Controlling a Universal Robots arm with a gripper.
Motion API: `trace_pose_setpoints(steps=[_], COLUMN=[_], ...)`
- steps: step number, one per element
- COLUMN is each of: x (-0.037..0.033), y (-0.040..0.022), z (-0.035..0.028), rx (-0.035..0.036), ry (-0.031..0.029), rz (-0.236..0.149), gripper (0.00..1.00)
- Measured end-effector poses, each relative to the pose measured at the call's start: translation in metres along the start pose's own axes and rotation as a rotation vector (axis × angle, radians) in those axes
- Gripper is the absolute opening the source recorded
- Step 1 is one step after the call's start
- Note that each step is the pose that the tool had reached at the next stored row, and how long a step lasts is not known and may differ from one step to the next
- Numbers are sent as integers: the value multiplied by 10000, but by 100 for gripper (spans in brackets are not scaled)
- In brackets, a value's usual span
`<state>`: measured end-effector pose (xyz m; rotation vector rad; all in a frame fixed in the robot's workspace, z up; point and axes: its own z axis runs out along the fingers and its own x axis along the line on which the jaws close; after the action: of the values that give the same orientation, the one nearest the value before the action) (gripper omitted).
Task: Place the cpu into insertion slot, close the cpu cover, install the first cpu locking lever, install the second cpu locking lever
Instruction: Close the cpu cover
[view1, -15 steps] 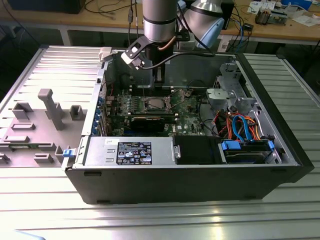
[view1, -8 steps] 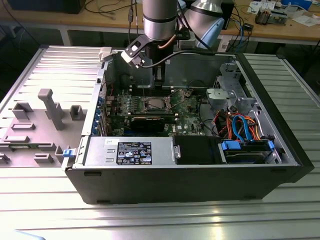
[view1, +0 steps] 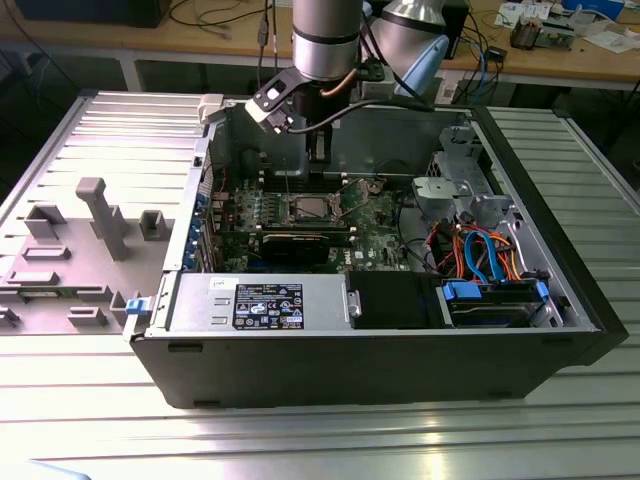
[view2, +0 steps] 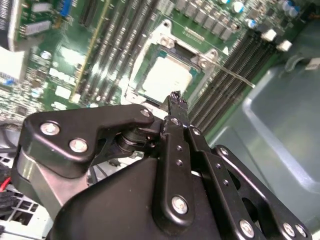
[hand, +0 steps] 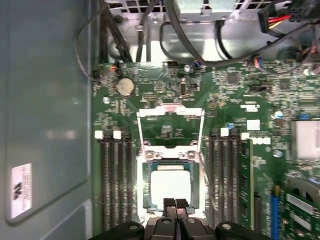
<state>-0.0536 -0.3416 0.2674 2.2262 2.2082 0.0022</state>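
Observation:
The cpu (hand: 167, 184) lies flat in the insertion slot (hand: 145, 199) on the green motherboard, its pale metal top facing up; it also shows in the second wrist view (view2: 162, 77) and the exterior view (view1: 307, 208). The cpu cover (hand: 141, 131) is swung open, and the board shows through its cut-out. One thin locking lever (view2: 235, 76) stands free beside the socket. My gripper (hand: 175, 204) hovers just above the cpu's near edge with its fingertips (view2: 175, 98) pressed together and nothing between them. In the exterior view the gripper (view1: 318, 160) hangs inside the case above the socket.
The open computer case (view1: 380, 350) lies on a ribbed metal table. Memory slots (hand: 116, 175) flank the socket on both sides. Cable bundles (view1: 480, 250) and a drive cage fill the exterior view's right of the case; a power supply (view1: 260, 305) sits at the front. Grey fixtures (view1: 100, 220) stand on the exterior view's left.

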Motion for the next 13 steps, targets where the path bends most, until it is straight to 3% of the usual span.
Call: trace_pose_setpoints(steps=[2, 13], x=[0, 5], y=[0, 80], z=[0, 0], rx=[0, 0], ry=[-30, -34], rz=[-2, 0], gripper=[11, 11])
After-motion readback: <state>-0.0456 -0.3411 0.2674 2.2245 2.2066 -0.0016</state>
